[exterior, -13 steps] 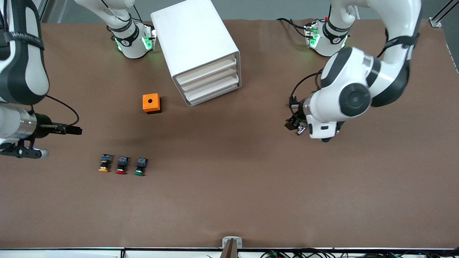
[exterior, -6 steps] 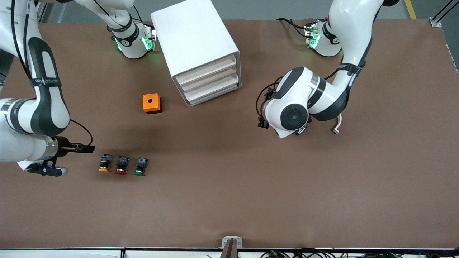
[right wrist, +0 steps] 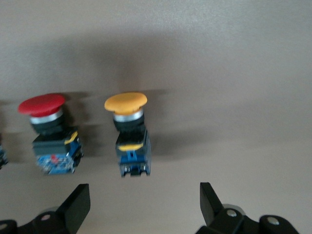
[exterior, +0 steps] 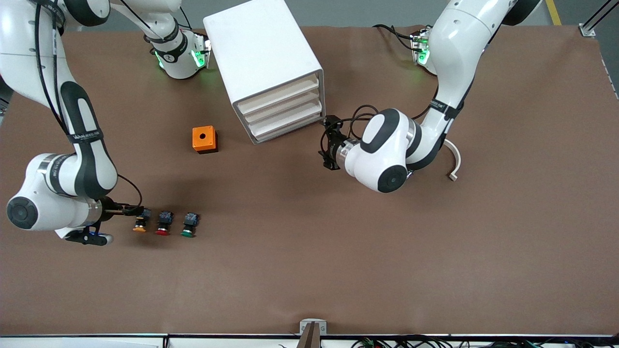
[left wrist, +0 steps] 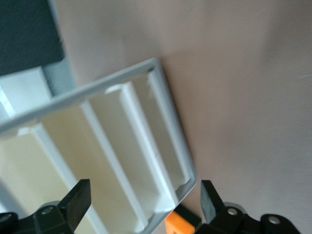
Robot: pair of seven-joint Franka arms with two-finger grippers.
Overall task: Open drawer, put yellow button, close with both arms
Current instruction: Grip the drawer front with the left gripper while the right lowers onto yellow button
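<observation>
While lying flat, yellow button [right wrist: 129, 132] points cap-toward-camera.

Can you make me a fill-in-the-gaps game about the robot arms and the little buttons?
1. The right gripper is open near the ____ button.
2. The left gripper is open in front of the white ____.
3. The drawer on top is ____.
4. The red button lies between the yellow button and the ____ one.

Missing words: yellow, cabinet, shut, green

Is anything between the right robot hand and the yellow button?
No. In the right wrist view, only bare table lies between the open right gripper and the yellow button.
</observation>
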